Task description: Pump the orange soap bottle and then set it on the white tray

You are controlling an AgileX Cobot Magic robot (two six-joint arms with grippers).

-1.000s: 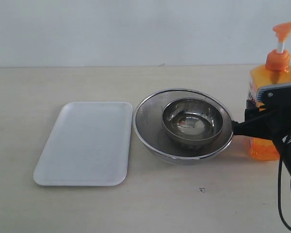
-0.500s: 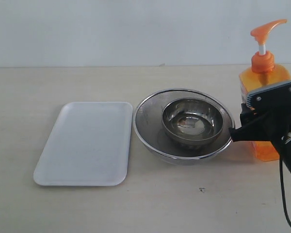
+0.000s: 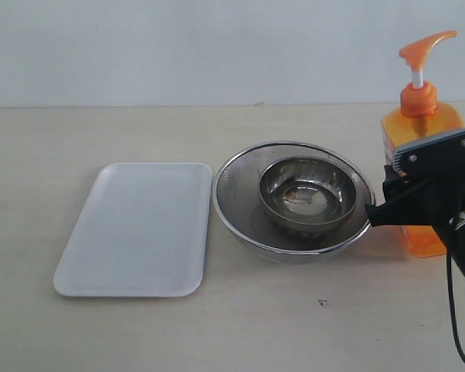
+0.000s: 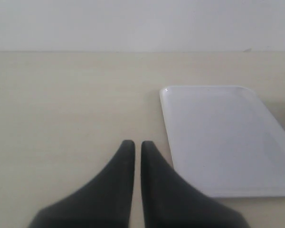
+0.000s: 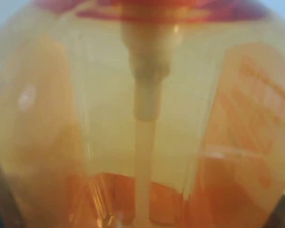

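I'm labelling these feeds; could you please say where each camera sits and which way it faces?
Exterior: off the arms, facing the wall across the table; white tray, steel bowls, orange soap bottle, right gripper.
Left wrist: low, facing the wall; shut left gripper, white tray.
Right wrist: tight against the bottle; gripper barely shows.
Exterior shares tray with left, bottle with right.

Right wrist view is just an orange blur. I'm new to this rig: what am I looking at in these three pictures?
Two robot arms work at a table. The exterior view shows the whole scene; each wrist view rides on one arm. That blur is the orange soap bottle, close to the camera because the right end effector is clamped around it. Beside it, a small steel bowl sits inside a larger bowl; the white tray lies empty further left. The left end effector is shut, holding nothing, near the tray.
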